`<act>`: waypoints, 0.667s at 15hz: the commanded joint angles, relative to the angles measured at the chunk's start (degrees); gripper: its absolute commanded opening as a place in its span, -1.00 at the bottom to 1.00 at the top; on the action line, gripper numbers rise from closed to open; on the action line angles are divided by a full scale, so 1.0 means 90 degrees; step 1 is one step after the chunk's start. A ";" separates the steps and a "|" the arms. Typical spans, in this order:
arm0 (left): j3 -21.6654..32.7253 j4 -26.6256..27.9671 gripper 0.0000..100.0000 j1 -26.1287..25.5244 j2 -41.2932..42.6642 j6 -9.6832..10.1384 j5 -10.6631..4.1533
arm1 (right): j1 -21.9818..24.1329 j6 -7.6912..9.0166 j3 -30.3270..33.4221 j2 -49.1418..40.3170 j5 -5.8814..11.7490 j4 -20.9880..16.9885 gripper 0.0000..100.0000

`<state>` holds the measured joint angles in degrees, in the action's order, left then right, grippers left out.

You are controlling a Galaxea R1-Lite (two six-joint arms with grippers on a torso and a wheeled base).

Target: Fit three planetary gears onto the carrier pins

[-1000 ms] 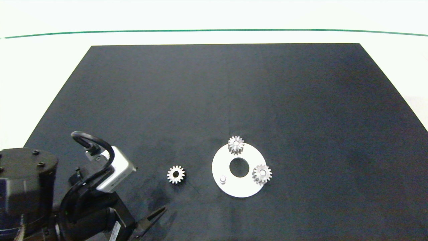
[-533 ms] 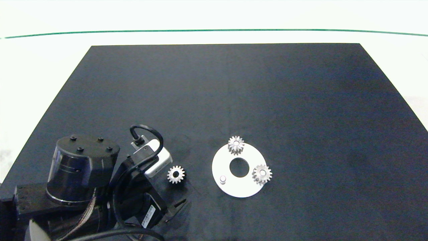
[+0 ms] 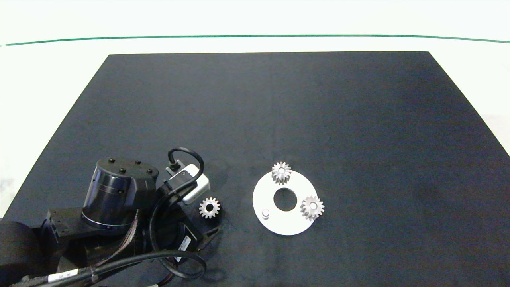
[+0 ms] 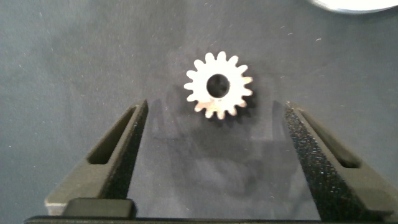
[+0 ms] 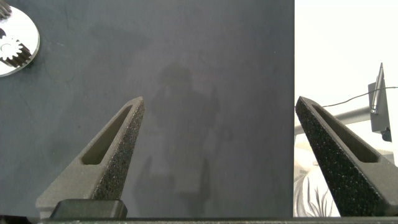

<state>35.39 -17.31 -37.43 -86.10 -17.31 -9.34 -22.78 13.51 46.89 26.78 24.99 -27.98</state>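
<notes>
A: What colours are on the table?
B: A black mat; a white disc with 2 silver-grey gears on it, and 1 more gear to its left.
A: The border?
B: White, with a green line at the far side.

The left arm is swinging in from the table's near left corner, bringing the left tool (fingers spread wide) up to the loose planetary gear, which now lies just ahead of its fingertips
</notes>
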 commanded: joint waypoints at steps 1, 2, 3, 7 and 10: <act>0.0023 -0.0030 0.60 0.0067 -0.0150 0.0000 -0.0007 | -0.0007 0.0013 -0.0034 -0.0017 0.0016 -0.0016 1.00; 0.0072 -0.0020 0.57 0.0067 -0.0169 0.0019 -0.0007 | -0.0007 0.0013 -0.0034 -0.0036 0.0016 -0.0016 1.00; 0.0101 -0.0039 0.54 0.0067 -0.0267 0.0048 -0.0007 | -0.0007 0.0013 -0.0043 -0.0056 0.0016 -0.0016 1.00; 0.0033 -0.0469 0.36 0.0125 -0.0482 0.0019 -0.0007 | -0.0047 0.0013 -0.0063 -0.0056 0.0016 -0.0016 1.00; 0.0023 -0.0479 0.24 0.0115 -0.0482 0.0029 -0.0007 | -0.0086 0.0003 -0.0063 -0.0056 0.0016 -0.0016 1.00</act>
<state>35.63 -21.44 -36.38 -90.38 -16.97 -9.34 -23.42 13.45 46.32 26.12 24.99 -27.97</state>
